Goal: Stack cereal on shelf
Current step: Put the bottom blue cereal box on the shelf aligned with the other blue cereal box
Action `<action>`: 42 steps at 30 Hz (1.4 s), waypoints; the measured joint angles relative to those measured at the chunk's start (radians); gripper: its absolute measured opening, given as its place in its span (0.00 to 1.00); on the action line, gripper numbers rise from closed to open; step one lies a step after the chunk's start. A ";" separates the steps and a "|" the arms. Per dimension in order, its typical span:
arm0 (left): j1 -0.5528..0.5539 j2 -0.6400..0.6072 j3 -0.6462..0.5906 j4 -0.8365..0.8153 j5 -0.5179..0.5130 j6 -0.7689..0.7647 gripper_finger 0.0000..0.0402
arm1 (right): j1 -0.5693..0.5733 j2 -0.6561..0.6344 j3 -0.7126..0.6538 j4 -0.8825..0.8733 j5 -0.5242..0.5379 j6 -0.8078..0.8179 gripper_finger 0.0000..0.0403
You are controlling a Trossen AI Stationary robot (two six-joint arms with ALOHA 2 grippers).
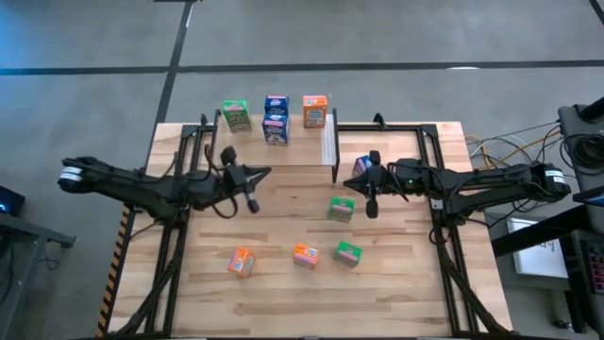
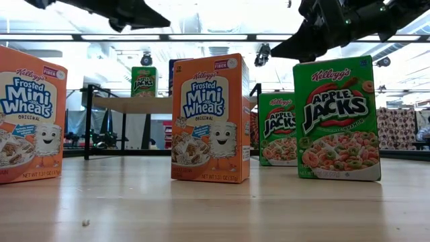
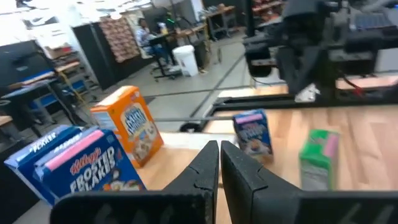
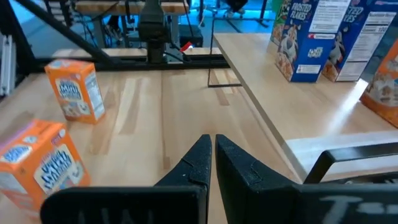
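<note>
green cereal box (image 1: 342, 209) stands upright on the table (image 1: 396, 293) just below the right claw (image 1: 371, 210), clearly the nearer arm; a blue box (image 1: 361, 166) sits just beside that arm too. both claws have fingers together and empty, left claw (image 1: 253, 203) mid-table. shelf (image 1: 283, 144) lies up-table, four boxes on it.

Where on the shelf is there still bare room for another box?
The shelf is bare along its near half, in front of the green box, blue boxes and orange box. Its far edge, holding those boxes, is crowded.
</note>
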 joint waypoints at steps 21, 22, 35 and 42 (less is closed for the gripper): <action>-0.009 -0.119 0.000 -0.443 -0.235 -0.052 0.00 | -0.018 0.173 0.105 0.232 0.047 0.261 0.03; -0.009 -0.122 0.000 -0.443 -0.235 -0.040 0.00 | -0.027 0.187 0.133 0.216 0.050 0.265 0.03; -0.009 -0.125 0.000 -0.436 -0.235 0.037 0.00 | -0.164 0.436 0.678 -0.335 0.045 0.224 0.03; -0.009 -0.125 0.000 -0.438 -0.235 0.022 0.00 | -0.180 0.569 0.894 -0.468 0.045 0.158 0.03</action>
